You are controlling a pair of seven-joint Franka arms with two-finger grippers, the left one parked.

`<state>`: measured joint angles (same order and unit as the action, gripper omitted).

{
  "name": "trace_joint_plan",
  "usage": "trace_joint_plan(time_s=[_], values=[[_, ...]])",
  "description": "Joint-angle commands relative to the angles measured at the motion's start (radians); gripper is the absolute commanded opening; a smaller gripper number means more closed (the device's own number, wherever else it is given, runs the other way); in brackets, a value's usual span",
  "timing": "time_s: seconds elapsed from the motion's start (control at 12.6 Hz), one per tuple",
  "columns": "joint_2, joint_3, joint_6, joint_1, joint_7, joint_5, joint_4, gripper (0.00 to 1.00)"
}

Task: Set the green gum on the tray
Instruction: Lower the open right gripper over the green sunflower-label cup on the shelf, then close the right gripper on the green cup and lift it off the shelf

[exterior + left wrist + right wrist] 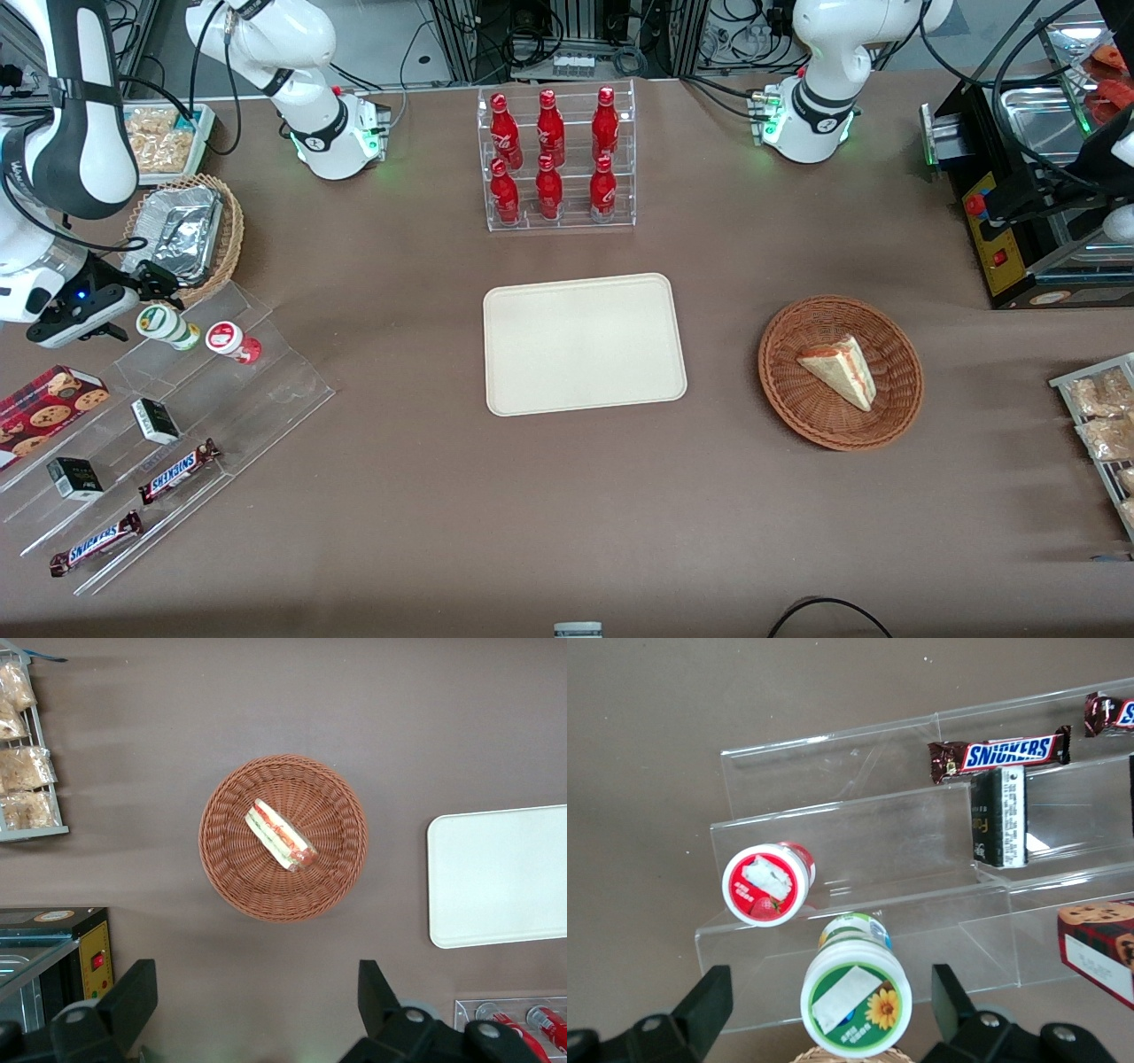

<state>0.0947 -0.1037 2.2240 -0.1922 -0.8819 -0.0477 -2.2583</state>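
Green gum (856, 1007) sits closest to the wrist camera, lid facing up at the lens, centred between the two spread fingers (707, 1003) of the hand (133, 297), which is released and grips nothing. Bottle stands upright on the top step of the clear acrylic riser (177, 416), red-lidded gum (232, 341) just beside it. Tray (583, 344) lies mid-frame in the front view, well apart on the tabletop (425, 496). Likely next: straight descent, then close.

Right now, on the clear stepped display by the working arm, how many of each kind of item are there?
Gum bottles: 2, the green gum and a red-lidded one
Snickers bars: 2
Small dark boxes: 2
Cookie box: 1
Total: 7
The gripper hangs open above the green gum.
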Motion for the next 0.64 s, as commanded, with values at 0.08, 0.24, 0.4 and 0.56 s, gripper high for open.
trace_joint_plan(time_s=[0.08, 0.24, 0.4, 0.56], values=[[0.022, -0.001, 0.048, -0.023, -0.022, -0.011, -0.050, 1.00], [0.022, -0.001, 0.052, -0.024, -0.023, -0.011, -0.056, 1.00], [0.022, -0.001, 0.057, -0.030, -0.023, -0.011, -0.066, 1.00], [0.020, -0.001, 0.071, -0.032, -0.023, -0.011, -0.073, 1.00]])
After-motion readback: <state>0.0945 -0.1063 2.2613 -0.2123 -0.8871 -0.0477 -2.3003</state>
